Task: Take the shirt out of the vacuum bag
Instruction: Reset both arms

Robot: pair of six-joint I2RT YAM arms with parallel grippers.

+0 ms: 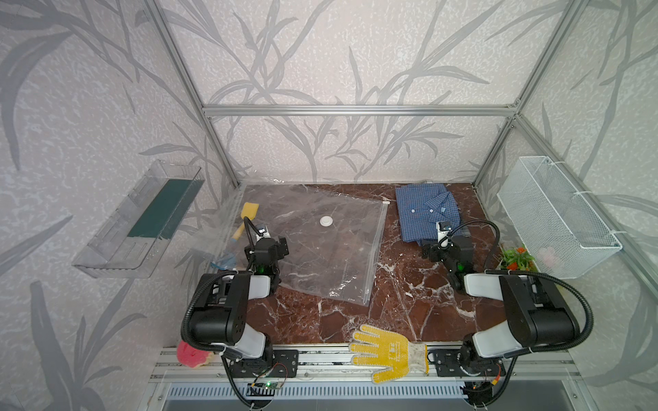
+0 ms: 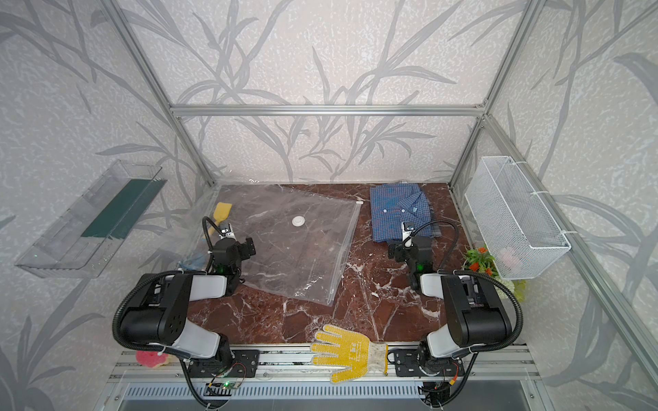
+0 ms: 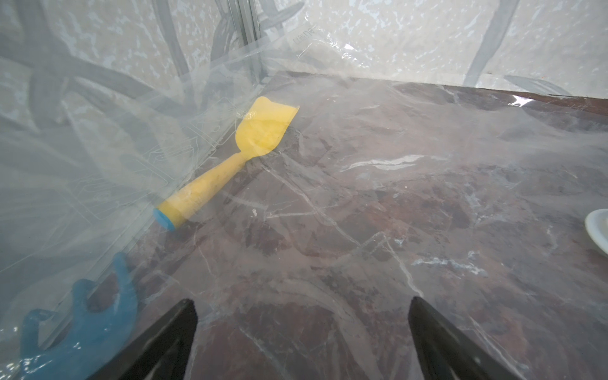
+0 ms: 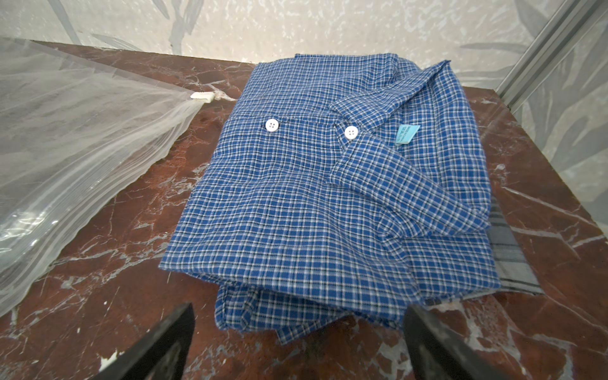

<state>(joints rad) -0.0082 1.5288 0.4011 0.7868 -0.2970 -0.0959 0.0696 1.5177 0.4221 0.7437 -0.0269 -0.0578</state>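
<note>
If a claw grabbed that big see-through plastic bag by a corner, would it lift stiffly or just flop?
Probably flop: the large clear crinkly plastic bag lies wrinkled, its edge curling up the side wall. It looks thin and flat, so likely light. Its glossy film might slide easily on the polished red-brown marble tabletop.

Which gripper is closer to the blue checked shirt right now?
Right. The right gripper hangs open at the near edge of the shirt; the left gripper is open over the vacuum bag, farther off.
</note>
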